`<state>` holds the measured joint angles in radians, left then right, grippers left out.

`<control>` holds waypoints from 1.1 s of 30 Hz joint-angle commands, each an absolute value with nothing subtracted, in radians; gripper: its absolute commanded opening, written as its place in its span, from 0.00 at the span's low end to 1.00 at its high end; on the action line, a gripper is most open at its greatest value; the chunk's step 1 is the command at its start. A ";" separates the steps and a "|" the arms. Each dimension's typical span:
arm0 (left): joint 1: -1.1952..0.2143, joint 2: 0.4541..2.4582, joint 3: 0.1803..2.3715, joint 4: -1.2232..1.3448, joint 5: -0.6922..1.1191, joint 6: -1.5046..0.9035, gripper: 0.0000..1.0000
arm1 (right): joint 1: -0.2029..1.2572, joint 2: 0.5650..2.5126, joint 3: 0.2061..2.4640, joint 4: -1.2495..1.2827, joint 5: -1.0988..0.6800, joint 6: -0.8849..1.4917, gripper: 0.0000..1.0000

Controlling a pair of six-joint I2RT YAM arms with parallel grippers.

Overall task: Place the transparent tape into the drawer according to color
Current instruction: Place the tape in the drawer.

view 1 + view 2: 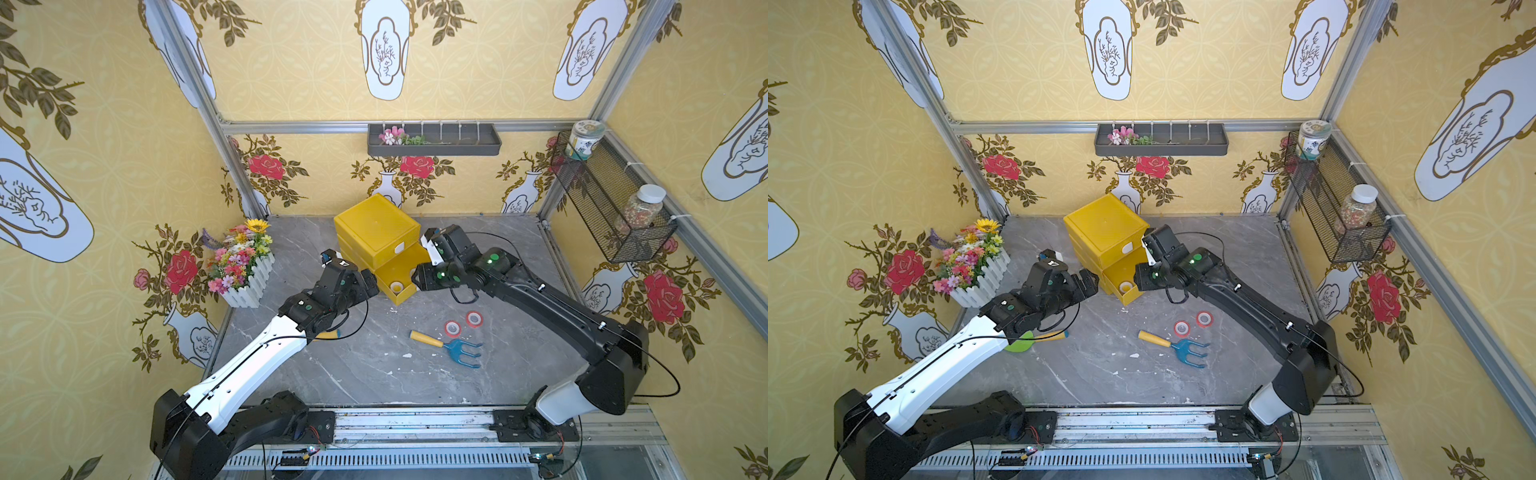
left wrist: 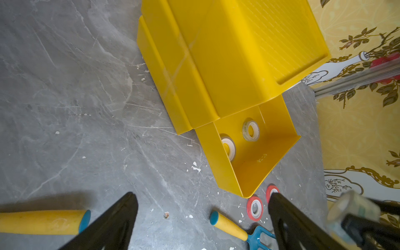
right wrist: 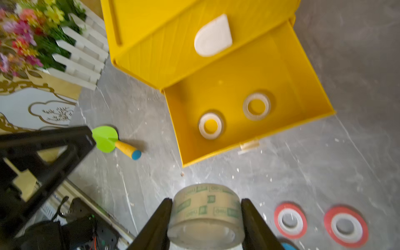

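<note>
Both top views: 2 red tape rolls [image 1: 453, 328] [image 1: 1182, 328] lie on the desk [image 1: 365, 374] near the open yellow drawer [image 1: 409, 293].

Left wrist view: left fingers [image 2: 121, 212] spread wide, empty.

Right wrist view: right fingers [image 3: 162, 218] clamp a clear tape roll [image 3: 205, 207] between them, just short of the drawer, where 2 pale rolls [image 3: 210, 126] lie.

White-and-black arms [image 1: 249, 357] — black fingers [image 3: 155, 225]

I get bright, even light in both top views, only soft shadows on the bench [image 1: 374, 374], and the walls [image 1: 104, 145] bow toward the edges. My right wrist view smears the flowers [image 3: 26, 32]; my left wrist view leaves the tape roll [image 2: 355, 210] out of focus.
</note>
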<state>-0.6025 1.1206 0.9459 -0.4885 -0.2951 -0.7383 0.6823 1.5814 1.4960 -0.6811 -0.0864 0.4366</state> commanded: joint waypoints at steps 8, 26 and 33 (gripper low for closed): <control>-0.598 1.106 0.930 -0.514 -0.297 -0.762 1.00 | 0.646 1.828 1.653 -0.566 0.006 0.325 0.45; -0.524 1.160 1.006 -0.488 -0.239 -0.730 1.00 | 0.626 1.912 1.680 -0.596 0.113 0.338 0.78; -0.497 1.186 1.043 -0.482 -0.225 -0.688 1.00 | 0.625 1.844 1.654 -0.595 0.128 0.346 0.86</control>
